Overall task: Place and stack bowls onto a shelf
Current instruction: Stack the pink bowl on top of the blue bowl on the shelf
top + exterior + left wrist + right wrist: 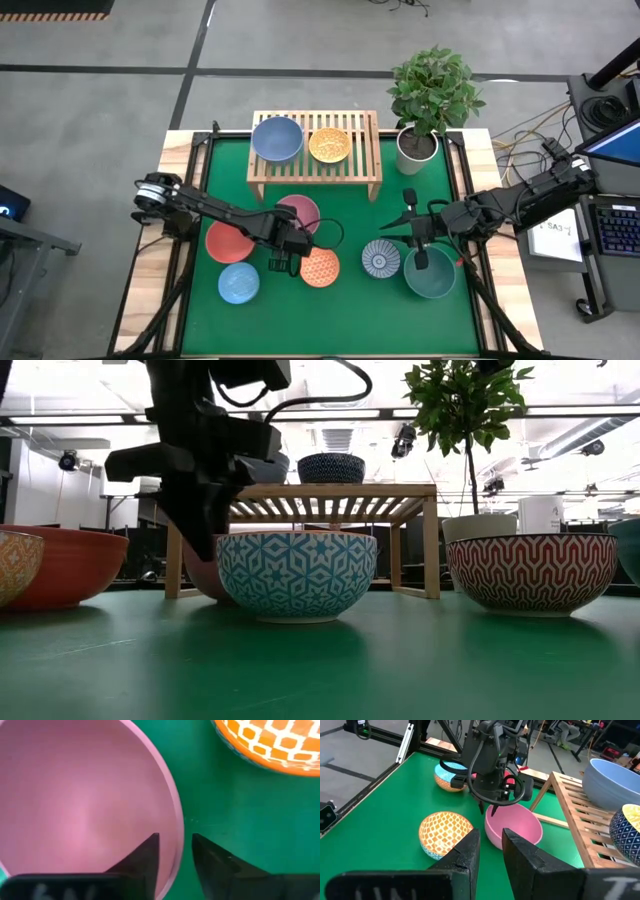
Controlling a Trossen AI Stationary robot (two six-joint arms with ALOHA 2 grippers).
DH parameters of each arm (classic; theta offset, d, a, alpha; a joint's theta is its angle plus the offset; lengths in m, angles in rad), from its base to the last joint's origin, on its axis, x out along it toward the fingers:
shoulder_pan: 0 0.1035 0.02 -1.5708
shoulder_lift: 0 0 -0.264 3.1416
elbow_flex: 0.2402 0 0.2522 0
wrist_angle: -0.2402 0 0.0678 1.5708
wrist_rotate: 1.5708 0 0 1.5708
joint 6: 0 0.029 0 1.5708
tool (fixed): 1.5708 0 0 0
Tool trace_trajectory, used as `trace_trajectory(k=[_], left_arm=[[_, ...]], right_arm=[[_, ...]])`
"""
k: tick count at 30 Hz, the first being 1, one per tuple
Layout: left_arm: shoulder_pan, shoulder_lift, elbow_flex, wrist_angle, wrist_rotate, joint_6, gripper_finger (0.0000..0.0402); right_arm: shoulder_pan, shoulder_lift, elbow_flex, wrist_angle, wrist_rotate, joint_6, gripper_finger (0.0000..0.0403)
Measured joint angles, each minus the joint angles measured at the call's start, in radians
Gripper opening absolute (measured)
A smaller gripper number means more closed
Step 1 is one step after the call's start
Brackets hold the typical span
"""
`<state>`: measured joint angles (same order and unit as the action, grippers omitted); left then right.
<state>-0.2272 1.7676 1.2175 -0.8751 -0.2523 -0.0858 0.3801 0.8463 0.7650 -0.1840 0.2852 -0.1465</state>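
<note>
Eight bowls show in the high view. Two sit side by side on the shelf: the plain blue bowl and the yellow patterned bowl. Six rest on the green tabletop: the pink bowl, red bowl, light blue bowl, orange patterned bowl, blue-grey patterned bowl and the larger dark teal bowl. One potted plant stands just beside the shelf.

The left gripper is down at the pink bowl, between the red and orange ones. Its wrist view shows its fingers narrowly parted astride the pink rim, one inside the bowl and one outside, though whether they actually press on the rim is hard to make out. From above, the arm covers part of the pink bowl and the edge of the red one.

The right gripper is held high over the table, pointing sideways; its fingers stand slightly apart and hold nothing.

In the low view the left arm hides most of the pink bowl, the orange patterned bowl fills the middle, and the teal bowl is cut off at the edge.
</note>
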Motion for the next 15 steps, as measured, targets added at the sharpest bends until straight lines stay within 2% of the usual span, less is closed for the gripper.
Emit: trace_trajectory(k=[5,9,15], left_arm=[[0.0,-0.012,0.002,-0.01,0.008,-0.001,0.0008],[-0.005,-0.019,0.051,-0.056,0.025,-0.011,0.0005],[-0.027,-0.02,0.206,-0.225,0.035,-0.024,0.0001]], right_arm=[[0.0,0.0,0.0,-0.02,0.0,0.031,0.0068],[0.0,0.0,-0.001,-0.03,0.0,0.057,0.0068],[0.0,0.0,-0.001,-0.048,0.0,0.069,0.0068]])
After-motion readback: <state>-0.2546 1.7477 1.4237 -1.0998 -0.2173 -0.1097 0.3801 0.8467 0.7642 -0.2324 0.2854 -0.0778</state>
